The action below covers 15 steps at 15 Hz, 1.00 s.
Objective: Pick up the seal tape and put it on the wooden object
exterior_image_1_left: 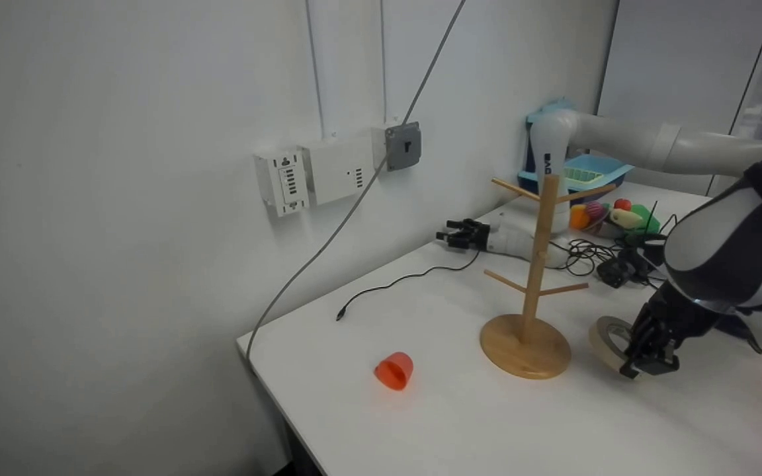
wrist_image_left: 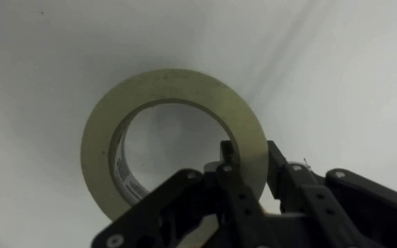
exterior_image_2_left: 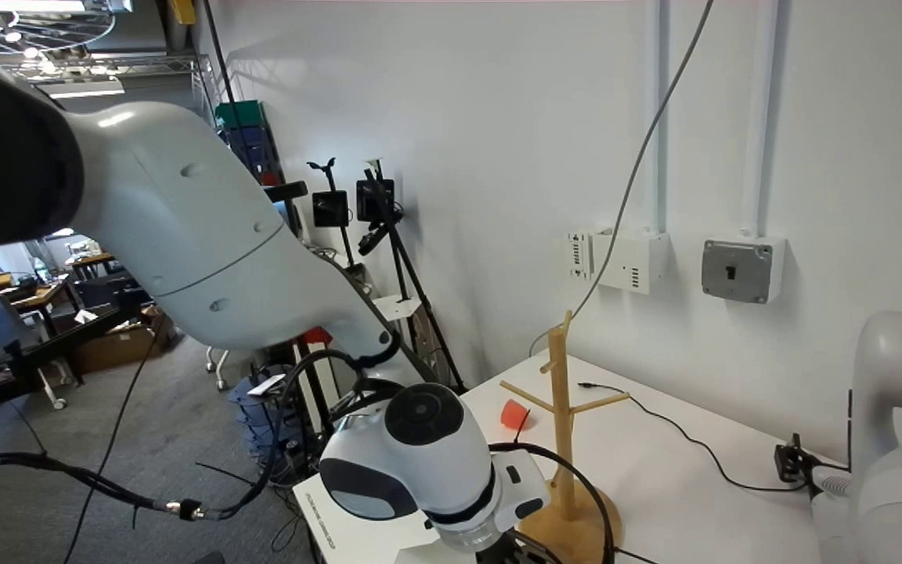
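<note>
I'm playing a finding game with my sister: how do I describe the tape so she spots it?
On the white table, look for the tall wooden stand. Near its round base, the black pincer straddles one edge of the tape. It's a cream ring with a big open hole, unlike that solid base.

Cream, honey-brown and orange-red against black and white.
The black two-fingered gripper is dotted with light-grey screw heads. At its tips, the flat cream-white ring of seal tape looks olive-tan in the wrist view, flecked with dark specks, its inner wall printed in grey and white. Above the gripper, the smooth rounded white arm has dark-grey patches, with pale lettering on one. Near the gripper, the wooden stand with disc base, thin pole and short pegs is plain honey-brown. Past the stand from the gripper lies a small hollow orange-red object; beneath the gripper, the flat tabletop is white.
</note>
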### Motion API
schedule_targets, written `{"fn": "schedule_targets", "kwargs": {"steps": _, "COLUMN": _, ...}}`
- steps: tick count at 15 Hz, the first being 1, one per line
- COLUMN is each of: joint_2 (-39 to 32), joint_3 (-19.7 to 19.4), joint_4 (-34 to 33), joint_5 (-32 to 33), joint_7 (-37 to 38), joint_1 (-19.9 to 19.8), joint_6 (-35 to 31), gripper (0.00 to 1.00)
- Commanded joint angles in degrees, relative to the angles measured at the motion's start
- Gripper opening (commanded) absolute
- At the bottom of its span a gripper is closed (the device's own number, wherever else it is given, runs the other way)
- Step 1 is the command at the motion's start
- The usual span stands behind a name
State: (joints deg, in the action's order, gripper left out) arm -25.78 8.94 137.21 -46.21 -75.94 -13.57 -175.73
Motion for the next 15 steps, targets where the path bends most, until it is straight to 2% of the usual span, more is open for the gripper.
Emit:
{"fn": "schedule_targets", "kwargs": {"steps": 1, "joint_2": -3.26, "joint_3": 1.19, "joint_4": -2.96, "joint_5": 0.19, "joint_7": -1.83, "joint_1": -1.79, "joint_6": -0.28, "gripper": 0.06}}
{"fn": "schedule_targets", "kwargs": {"steps": 3, "joint_2": -2.74, "joint_3": -3.18, "joint_4": -2.21, "joint_5": 3.38, "joint_7": 1.33, "joint_1": 1.75, "joint_6": 2.23, "gripper": 0.06}}
{"fn": "schedule_targets", "kwargs": {"steps": 8, "joint_2": 1.11, "joint_3": -8.39, "joint_4": -1.48, "joint_5": 9.33, "joint_7": 4.23, "joint_1": 6.15, "joint_6": 7.93, "gripper": 0.06}}
{"fn": "schedule_targets", "kwargs": {"steps": 15, "joint_2": 5.85, "joint_3": -9.40, "joint_4": -2.10, "joint_5": 12.26, "joint_7": 5.85, "joint_1": 8.59, "joint_6": 11.81, "gripper": 0.06}}
